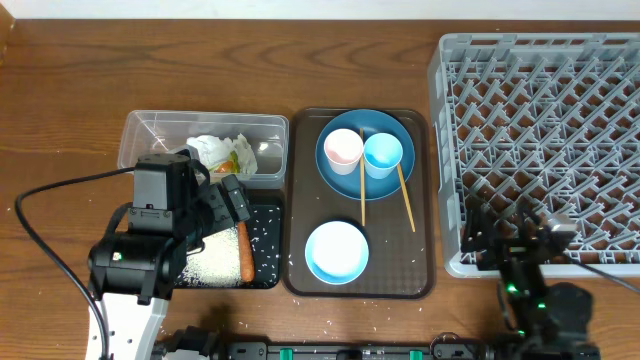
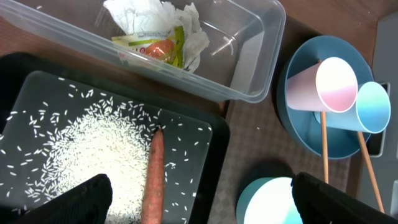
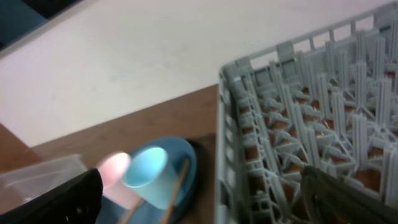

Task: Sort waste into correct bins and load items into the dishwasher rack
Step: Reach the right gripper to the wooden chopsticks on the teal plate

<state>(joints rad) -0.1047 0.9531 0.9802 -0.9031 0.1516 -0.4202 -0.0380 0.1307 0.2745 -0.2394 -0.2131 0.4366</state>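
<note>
The dishwasher rack (image 1: 540, 120) stands empty; blue plate (image 1: 340, 185), cups (image 1: 343, 148) and chopsticks (image 1: 405, 195) wait beside it. Paper (image 2: 155, 22) lies in the clear tub (image 2: 261, 56), rice (image 2: 99, 149) and carrot (image 2: 152, 180) in the black tray (image 2: 214, 149), sorted by kind. Left claw (image 2: 202, 196) over the carrot and right claw (image 3: 205, 199) by the rack both hang released.

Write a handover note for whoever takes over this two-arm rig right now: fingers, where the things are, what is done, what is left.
Left gripper: fingers open, empty, above the black tray.
Right gripper: fingers open, empty, at the dishwasher rack front edge.
Done: crumpled paper with wrapper in the clear tub; rice and carrot piece in the black tray.
Left: blue plate with pink cup and light-blue cup lying on it, two chopsticks and white bowl sit on the brown tray. Nothing is loaded in the rack.
</note>
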